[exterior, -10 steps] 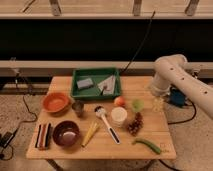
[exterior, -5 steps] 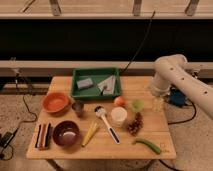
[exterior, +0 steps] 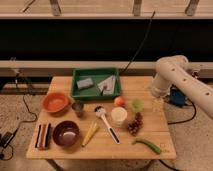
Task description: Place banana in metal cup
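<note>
Banana: the pale yellow banana (exterior: 90, 133) lies flat on the wooden table (exterior: 150, 130), near the front edge, between the dark bowl (exterior: 66, 133) and the white-handled utensil (exterior: 107, 125). Nothing is touching it.

Metal cup: the small grey metal cup (exterior: 78, 108) stands upright just behind the banana, beside the orange bowl (exterior: 55, 102) and in front of the green tray (exterior: 96, 83). From here I can't see anything in it.

Gripper: the gripper (exterior: 160, 101) hangs under the arm's pale joint at the table's right edge, near the light-green cup (exterior: 137, 105) and well apart from both banana and cup. Its jaws stand wide and carry nothing.

Done so far: nothing that shows, to my eye. The banana is not picked up and the cup is untouched.

Left to do: the whole job, I'd say: reach across to the left front, take the banana, lift it, and drop it into the cup.

In the way: the white round container (exterior: 119, 116), the utensil and the bunch of grapes (exterior: 135, 125) sit between the gripper and the banana.
</note>
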### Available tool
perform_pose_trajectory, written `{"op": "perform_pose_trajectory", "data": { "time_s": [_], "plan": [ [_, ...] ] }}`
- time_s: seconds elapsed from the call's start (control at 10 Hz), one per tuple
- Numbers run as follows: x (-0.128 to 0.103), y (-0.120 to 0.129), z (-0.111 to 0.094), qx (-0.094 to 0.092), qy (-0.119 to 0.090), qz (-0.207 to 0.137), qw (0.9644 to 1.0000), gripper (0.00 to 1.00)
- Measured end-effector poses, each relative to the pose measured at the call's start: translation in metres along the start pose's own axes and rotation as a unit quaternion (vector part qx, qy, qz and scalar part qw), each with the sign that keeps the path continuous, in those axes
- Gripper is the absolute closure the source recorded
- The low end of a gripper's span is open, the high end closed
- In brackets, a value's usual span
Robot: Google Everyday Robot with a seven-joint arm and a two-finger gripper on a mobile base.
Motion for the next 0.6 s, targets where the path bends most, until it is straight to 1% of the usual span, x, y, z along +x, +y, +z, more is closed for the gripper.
{"op": "perform_pose_trajectory", "data": {
  "time_s": [0.2,0.3,0.4,0.6],
  "plan": [
    [-0.029,0.002,-0.002,0.002,-0.016,-0.028,0.9995,0.20],
    [-0.054,0.002,-0.001,0.001,-0.020,-0.053,0.9984,0.20],
    [-0.075,0.002,-0.001,-0.001,-0.021,-0.072,0.9972,0.20],
    [-0.111,-0.001,0.003,-0.007,-0.014,-0.107,0.9941,0.20]
  ]
}}
